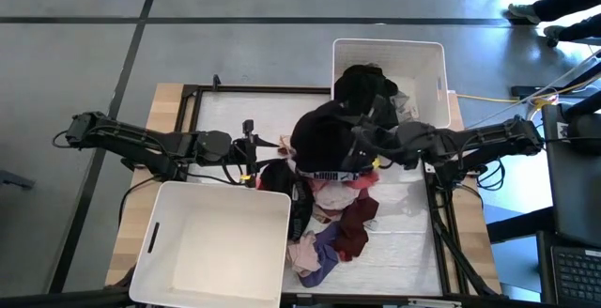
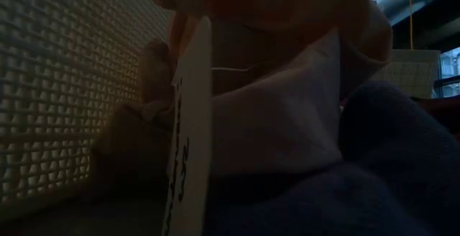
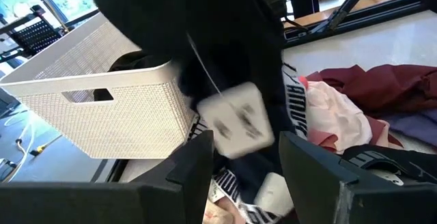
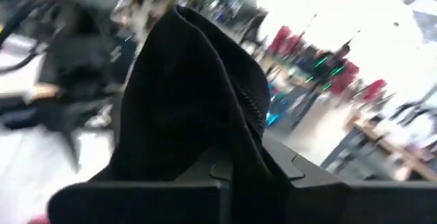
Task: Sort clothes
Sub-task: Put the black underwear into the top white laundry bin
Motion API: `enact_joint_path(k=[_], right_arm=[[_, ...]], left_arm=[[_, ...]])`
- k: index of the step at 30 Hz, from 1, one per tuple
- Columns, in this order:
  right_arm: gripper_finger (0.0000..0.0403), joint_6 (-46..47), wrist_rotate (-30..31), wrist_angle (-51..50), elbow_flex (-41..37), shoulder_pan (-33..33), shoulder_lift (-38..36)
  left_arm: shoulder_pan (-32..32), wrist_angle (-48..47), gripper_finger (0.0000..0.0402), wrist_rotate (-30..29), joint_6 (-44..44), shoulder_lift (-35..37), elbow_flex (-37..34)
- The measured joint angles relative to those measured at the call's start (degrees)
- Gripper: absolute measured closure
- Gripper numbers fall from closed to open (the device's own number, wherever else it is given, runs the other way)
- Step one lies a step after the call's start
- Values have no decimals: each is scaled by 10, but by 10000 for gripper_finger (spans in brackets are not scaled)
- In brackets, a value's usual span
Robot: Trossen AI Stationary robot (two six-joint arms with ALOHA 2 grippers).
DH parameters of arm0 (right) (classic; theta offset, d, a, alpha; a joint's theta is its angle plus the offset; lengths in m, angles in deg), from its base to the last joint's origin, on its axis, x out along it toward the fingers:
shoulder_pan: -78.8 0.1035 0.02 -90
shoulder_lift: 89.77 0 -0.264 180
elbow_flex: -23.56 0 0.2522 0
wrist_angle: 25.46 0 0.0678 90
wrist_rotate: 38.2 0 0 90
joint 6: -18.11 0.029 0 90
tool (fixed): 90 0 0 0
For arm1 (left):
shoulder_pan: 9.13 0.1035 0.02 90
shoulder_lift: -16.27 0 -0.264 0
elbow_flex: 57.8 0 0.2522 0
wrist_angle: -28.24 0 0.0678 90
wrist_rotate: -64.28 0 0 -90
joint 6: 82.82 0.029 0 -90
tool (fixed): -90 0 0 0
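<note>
My right claw (image 1: 362, 148) pinches a big black soft garment (image 1: 324, 139), hanging just beside the white plastic bin (image 1: 434, 59). My left claw (image 1: 252, 150) waits spread nearby. It might snag the rim and slip out.

R gripper (image 1: 362, 150) fingers pinched; L gripper (image 1: 252, 153) fingers apart.

We saw even overhead light, a dim low view, motion blur and window glare at the wrists.
</note>
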Motion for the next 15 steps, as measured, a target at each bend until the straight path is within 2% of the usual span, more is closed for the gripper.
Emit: enact_joint_path(k=[5,9,15], right_arm=[[366,147,-72,-171,0,0,6],[366,241,-104,-308,-2,11,36],[366,286,-97,-328,-47,48,92]], left_arm=[[0,0,243,0,0,0,0],[0,1,243,0,0,0,0],[0,1,243,0,-2,0,0]])
